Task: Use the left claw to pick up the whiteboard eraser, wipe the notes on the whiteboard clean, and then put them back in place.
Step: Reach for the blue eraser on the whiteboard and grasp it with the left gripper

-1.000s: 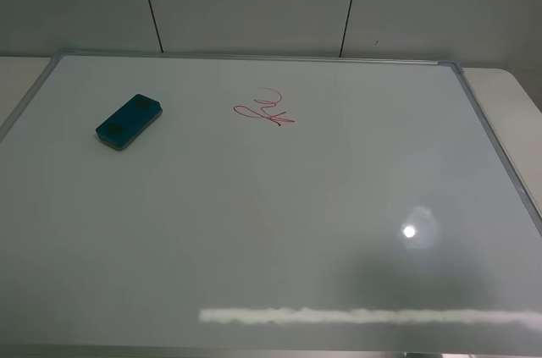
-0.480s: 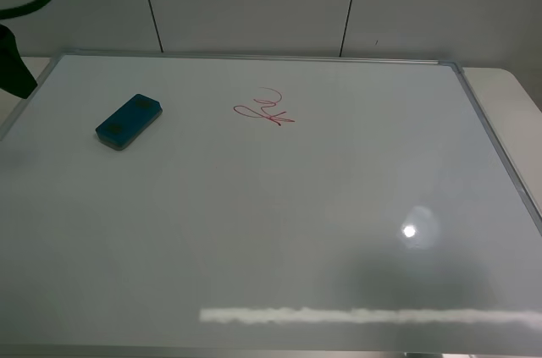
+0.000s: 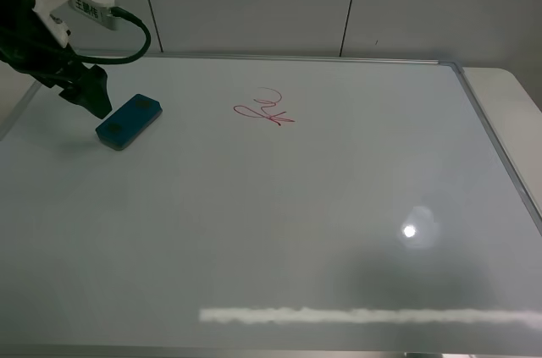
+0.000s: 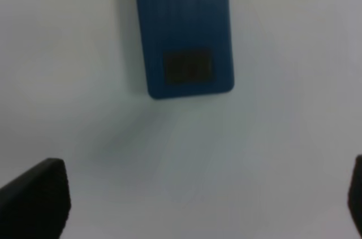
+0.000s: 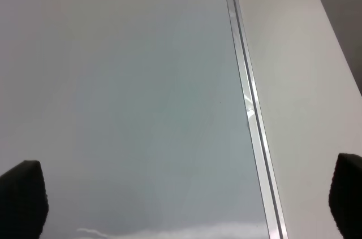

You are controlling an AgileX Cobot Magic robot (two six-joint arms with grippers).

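The teal whiteboard eraser [image 3: 129, 121] lies flat on the left part of the whiteboard [image 3: 279, 223]. The red notes [image 3: 264, 110] sit to its right, near the board's far middle. The left claw [image 3: 91, 96] hangs just left of and behind the eraser, above the board, not touching it. In the left wrist view the eraser [image 4: 184, 30] lies ahead of the left claw [image 4: 195, 202], whose dark fingertips [image 4: 34, 199] stand wide apart with nothing between them. The right gripper [image 5: 184, 196] is open over the board's right edge, empty.
A thin silver frame [image 3: 495, 142] rims the board, and the same frame [image 5: 249, 109] shows in the right wrist view beside a pale table [image 5: 305, 81]. A white panelled wall [image 3: 254, 2] stands behind. A black cable [image 3: 135, 41] loops from the left arm.
The left arm has come in from the upper left and moved right and down toward the eraser. The eraser and notes have not moved.
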